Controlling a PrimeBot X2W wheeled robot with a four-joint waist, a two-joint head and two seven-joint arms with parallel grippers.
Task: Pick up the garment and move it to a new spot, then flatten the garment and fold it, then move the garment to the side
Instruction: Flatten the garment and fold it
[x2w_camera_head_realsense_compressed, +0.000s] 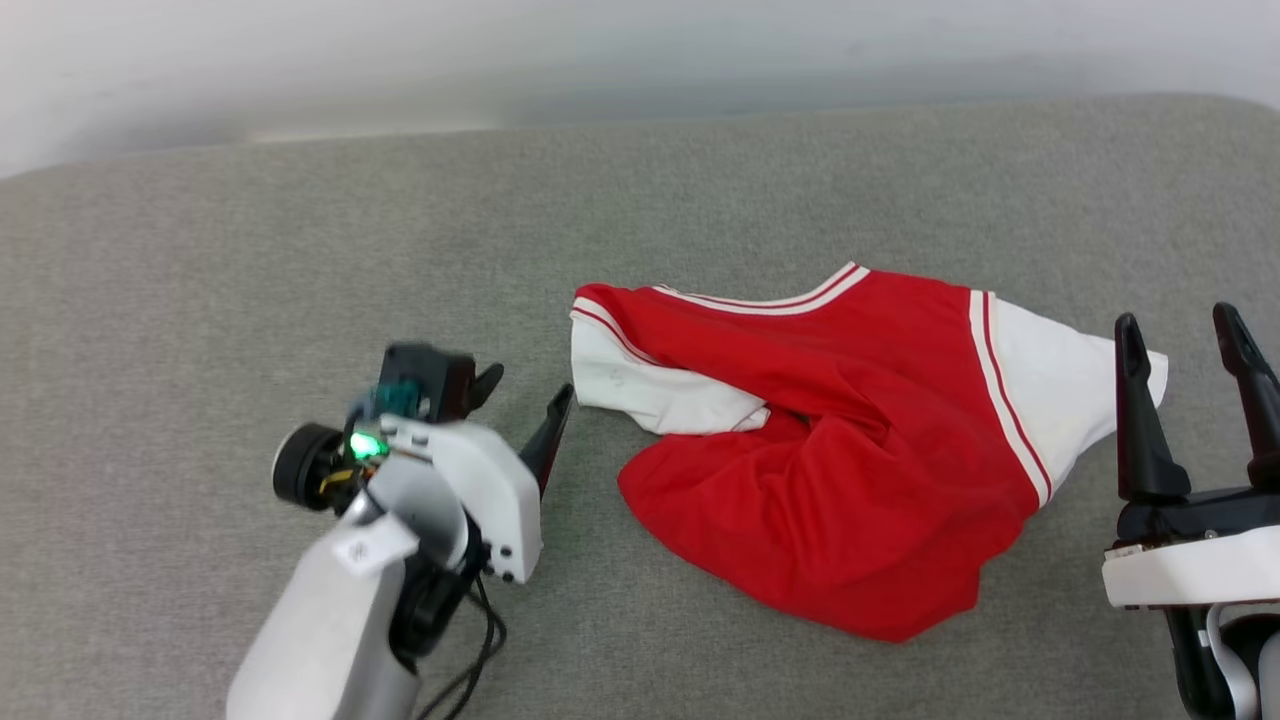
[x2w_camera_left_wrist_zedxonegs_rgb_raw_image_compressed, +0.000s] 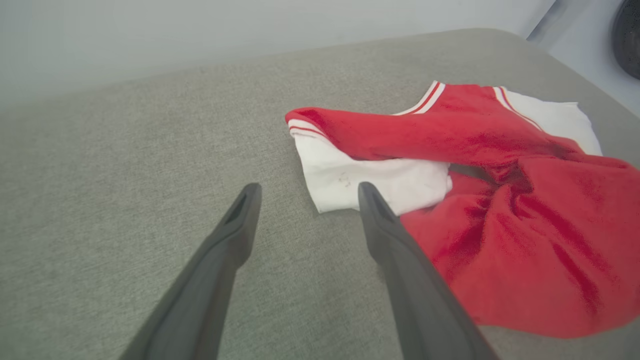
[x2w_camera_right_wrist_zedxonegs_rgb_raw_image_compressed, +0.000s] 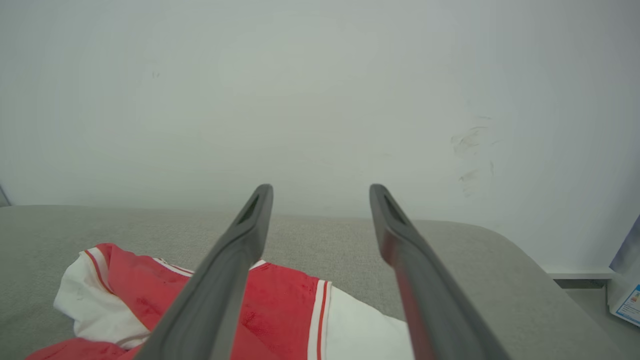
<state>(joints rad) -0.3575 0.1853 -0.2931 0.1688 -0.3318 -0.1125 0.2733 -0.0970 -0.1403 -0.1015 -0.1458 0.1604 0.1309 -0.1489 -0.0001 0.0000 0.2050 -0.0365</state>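
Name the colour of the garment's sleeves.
White sleeves on the red garment; clearest in head view.

Grey fabric surface, crumpled red garment

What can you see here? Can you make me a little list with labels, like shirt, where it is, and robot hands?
shirt: red T-shirt with white sleeves, crumpled, not folded
where: lying on the grey padded surface
left jaws: open, empty, tips near one white sleeve
right jaws: open, empty, by the other white sleeve
behind: pale wall
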